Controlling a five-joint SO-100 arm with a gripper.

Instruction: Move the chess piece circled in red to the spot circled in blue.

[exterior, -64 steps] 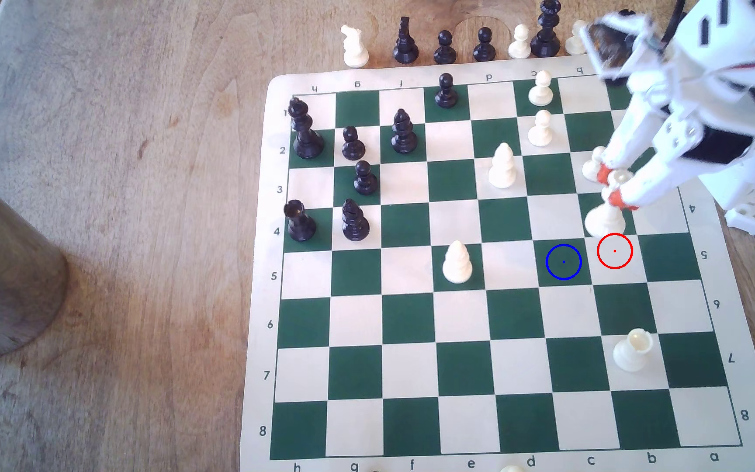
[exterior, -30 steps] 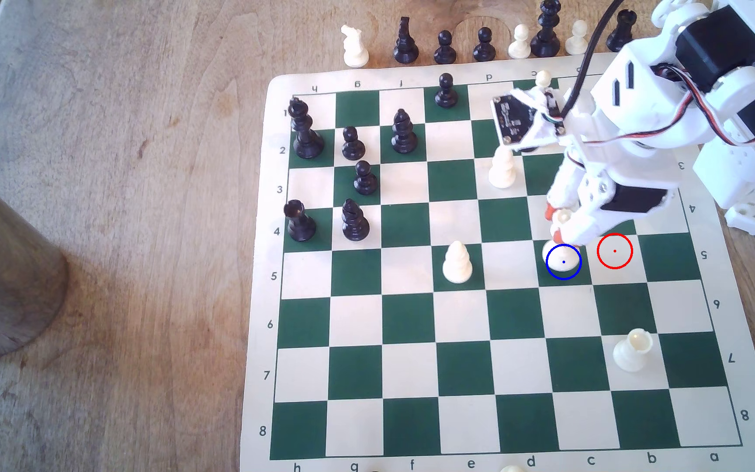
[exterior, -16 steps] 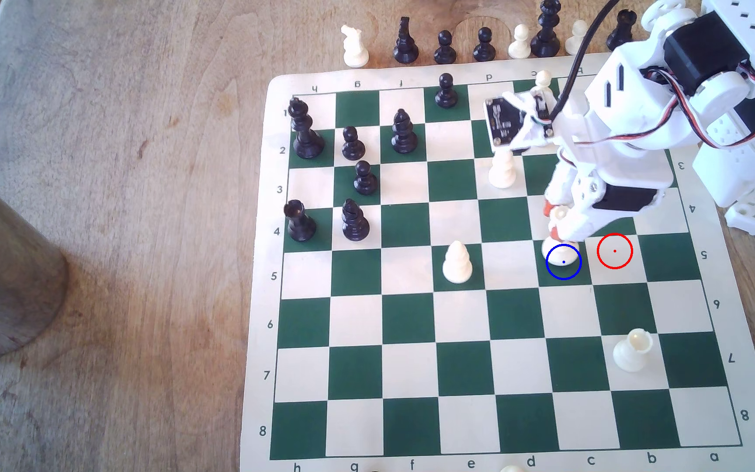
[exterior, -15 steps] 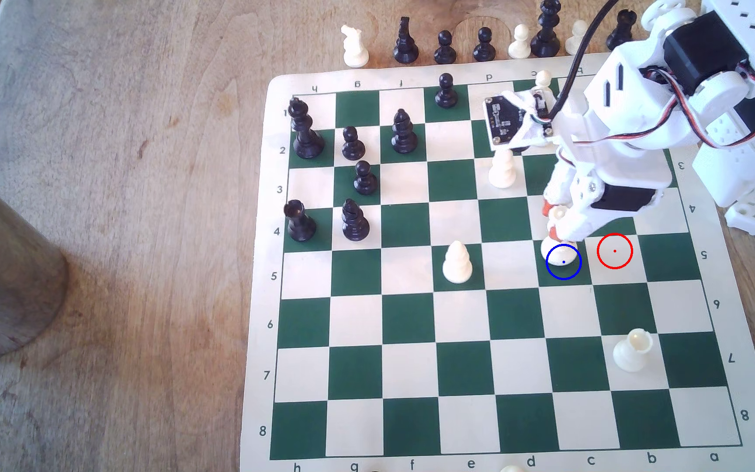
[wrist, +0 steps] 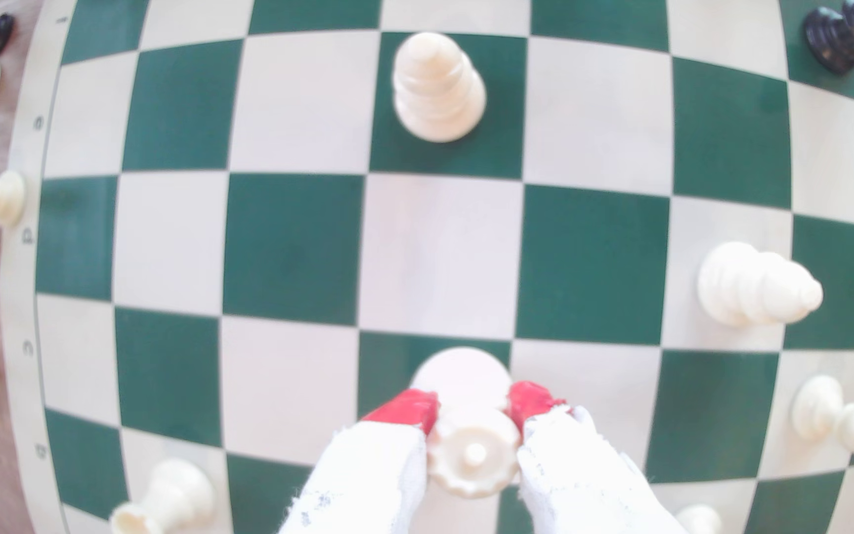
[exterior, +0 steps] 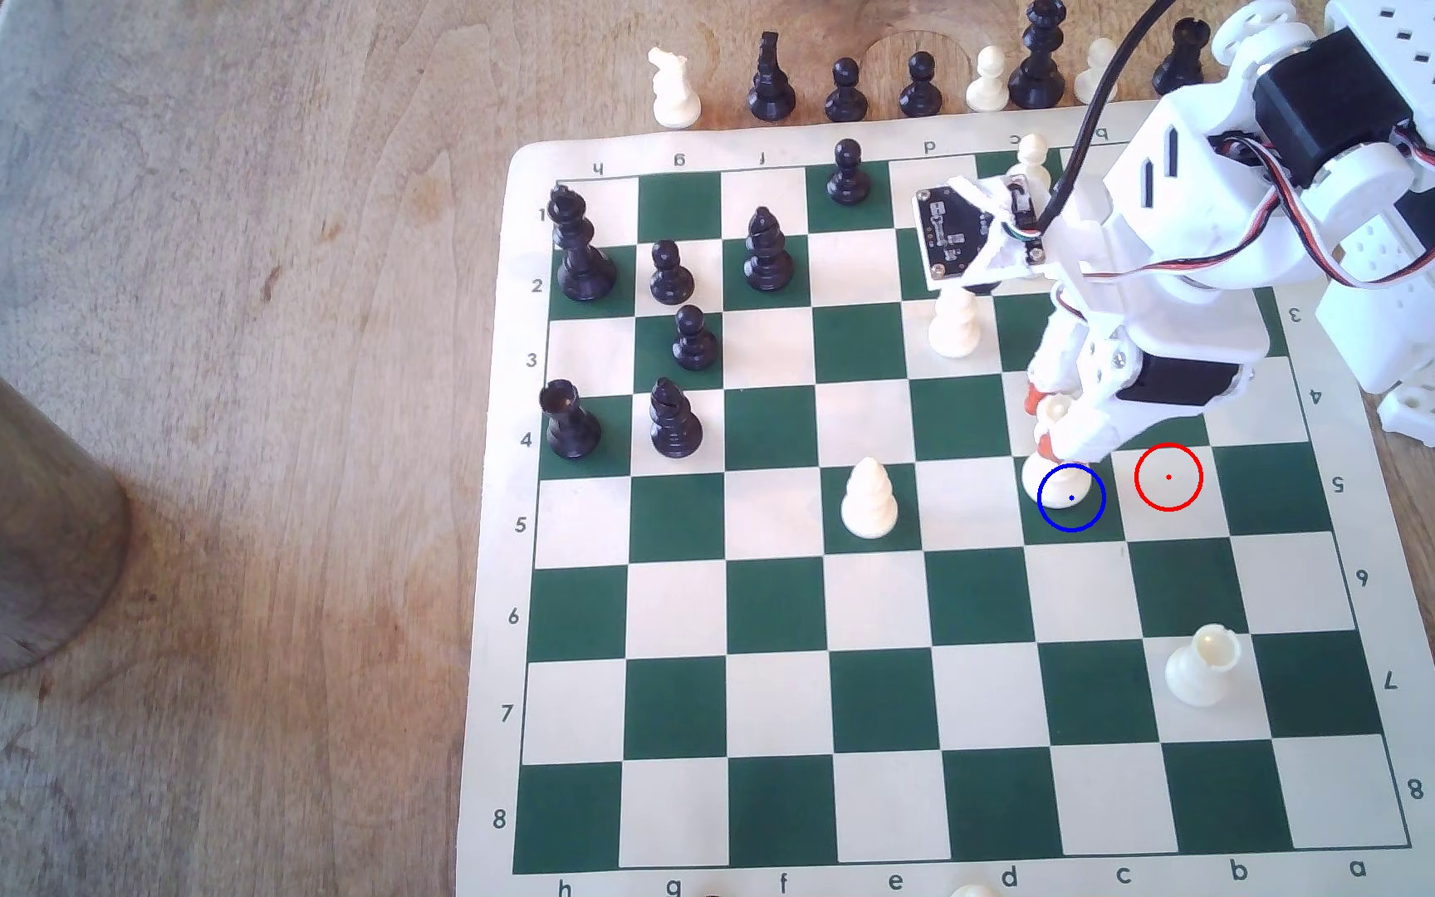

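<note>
I see my gripper (exterior: 1042,424) clamped on the queen (exterior: 1057,483), its base inside the blue ring (exterior: 1087,521), nearer the board's a-file edge.

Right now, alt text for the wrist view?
The gripper, red-tipped, is shut on the white queen just below its toothed crown, its round base over a dark green square. Two white bishops stand on squares beyond.

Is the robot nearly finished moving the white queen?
Nearly. The tall cream-white plastic queen already has its base on the dark green square with the blue ring. The red-tipped gripper is clamped around its neck. Left: let go and lift away.
</note>
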